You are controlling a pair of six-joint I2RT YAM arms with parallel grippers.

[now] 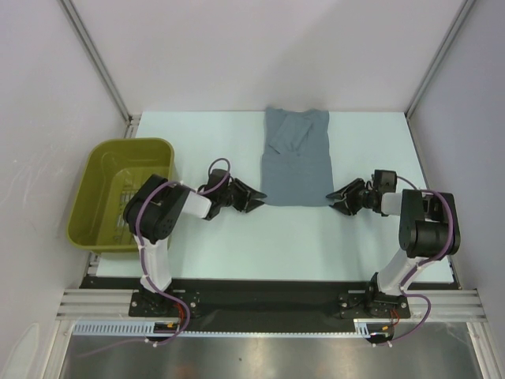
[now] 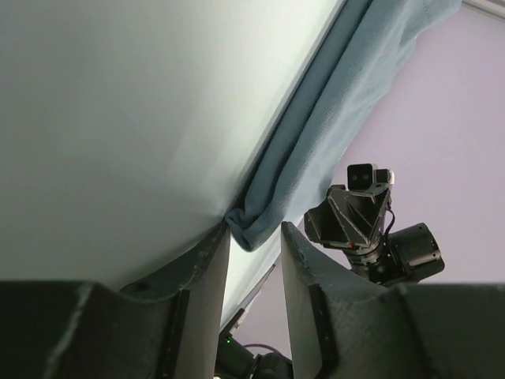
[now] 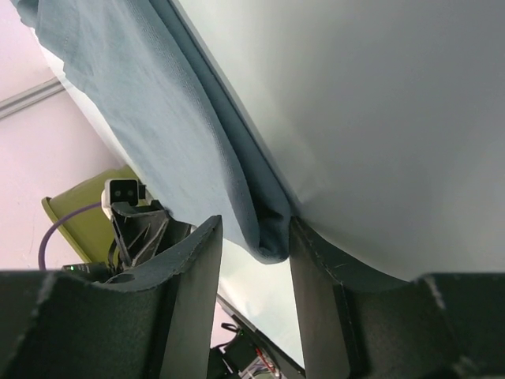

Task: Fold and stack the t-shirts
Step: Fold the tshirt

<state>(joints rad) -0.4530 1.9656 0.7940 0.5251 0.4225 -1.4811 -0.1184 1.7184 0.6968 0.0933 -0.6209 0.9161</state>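
A slate blue-grey t-shirt lies flat in the middle of the table, folded into a long strip, its sleeves tucked in at the far end. My left gripper is low at its near left corner, jaws open. In the left wrist view that corner of the t-shirt sits between the tips of the left gripper, against one finger, with a gap to the other. My right gripper is at the near right corner. In the right wrist view the right gripper stands open around the folded edge of the t-shirt.
An olive basket stands at the table's left edge, beside the left arm's elbow, and also shows as the basket behind the left gripper. White walls and metal posts frame the table.
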